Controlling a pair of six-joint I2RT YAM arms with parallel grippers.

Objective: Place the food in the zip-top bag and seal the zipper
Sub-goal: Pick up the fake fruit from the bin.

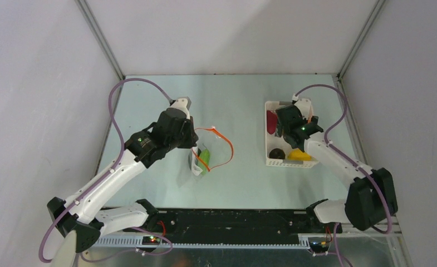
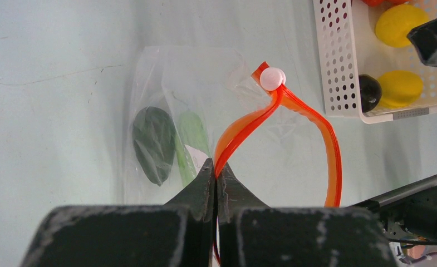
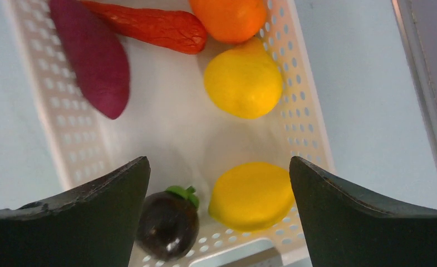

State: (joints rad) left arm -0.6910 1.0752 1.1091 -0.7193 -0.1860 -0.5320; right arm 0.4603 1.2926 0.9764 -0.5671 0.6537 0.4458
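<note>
the left tool (image 2: 216, 169) is pinched tight on the zipper (image 2: 249, 123). this single orange-red strip loops up ahead of the tool's tips to one white slider (image 2: 272, 78), then curves back down to the tool's right. the zip-top bag (image 2: 166, 72) lies on the counter (image 2: 49, 111) just beyond the tips, its mouth gaping. it holds two pieces side by side, ahead and slightly left of the tool: one dark-green piece (image 2: 153, 144) and one light-green piece (image 2: 192, 139).

the right tool (image 3: 219, 164) is spread wide over the white basket (image 3: 310, 111) and holds nothing. six pieces lie in the basket. nearest, between the fingers, are the near lemon (image 3: 252, 194) and one dark round fruit (image 3: 168, 222) with a green cap. further ahead are the far lemon (image 3: 242, 78), one orange (image 3: 230, 16), one red chili (image 3: 149, 25) and one purple piece (image 3: 93, 55). whether the fingers touch the basket cannot be told from these views.
</note>
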